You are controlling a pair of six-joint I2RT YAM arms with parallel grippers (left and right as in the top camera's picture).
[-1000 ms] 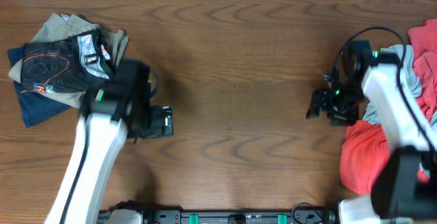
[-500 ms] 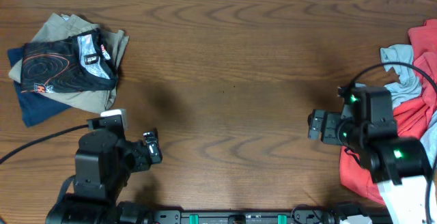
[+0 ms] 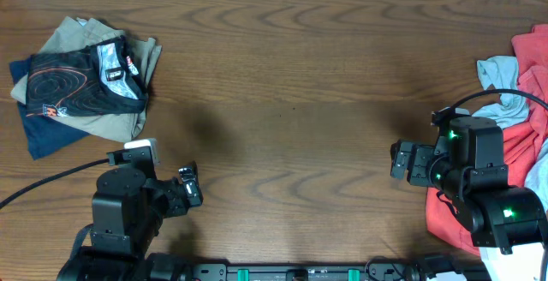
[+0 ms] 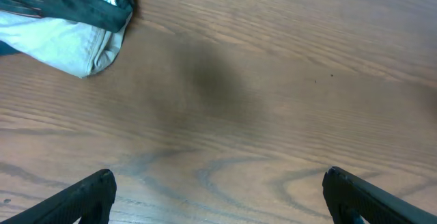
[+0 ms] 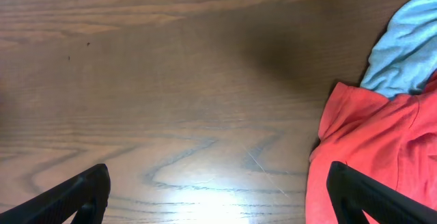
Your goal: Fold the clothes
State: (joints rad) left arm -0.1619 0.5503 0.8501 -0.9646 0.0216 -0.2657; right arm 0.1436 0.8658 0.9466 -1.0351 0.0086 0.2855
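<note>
A stack of folded clothes (image 3: 81,84) lies at the table's far left: a black printed garment on beige and navy pieces; its corner shows in the left wrist view (image 4: 75,26). A loose pile of red clothes (image 3: 479,187) with a light blue garment (image 3: 505,88) lies at the right edge, also in the right wrist view (image 5: 382,142). My left gripper (image 3: 190,194) is open and empty over bare wood near the front left (image 4: 218,197). My right gripper (image 3: 404,161) is open and empty just left of the red pile (image 5: 218,197).
The wooden table (image 3: 291,101) spans the whole view. The arm bases and a dark rail (image 3: 291,272) sit along the front edge. A black cable (image 3: 43,187) runs from the left arm to the left edge.
Both arms have drawn back toward the front edge, away from the two piles. The left arm left the folded stack. Since half a second ago they have barely moved.
</note>
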